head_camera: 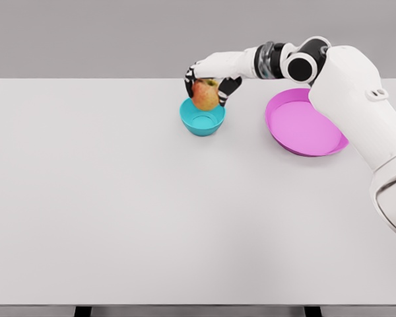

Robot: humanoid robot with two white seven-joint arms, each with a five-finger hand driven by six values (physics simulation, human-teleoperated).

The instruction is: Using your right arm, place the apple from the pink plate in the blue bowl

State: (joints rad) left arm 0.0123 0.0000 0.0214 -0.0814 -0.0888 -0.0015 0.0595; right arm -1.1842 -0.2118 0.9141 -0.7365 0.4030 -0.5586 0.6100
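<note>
White table (119, 198); right hand (210, 82) grips apple (205, 96) over bowl (202, 121).

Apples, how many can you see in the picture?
1. The apple is held in the right hand, just over the blue bowl. The pink plate shows none; the bowl's inside is partly hidden.

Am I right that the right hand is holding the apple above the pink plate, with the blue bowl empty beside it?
Not quite: the head view shows the right hand holding the apple above the blue bowl, not the pink plate, which sits empty beside it.
</note>
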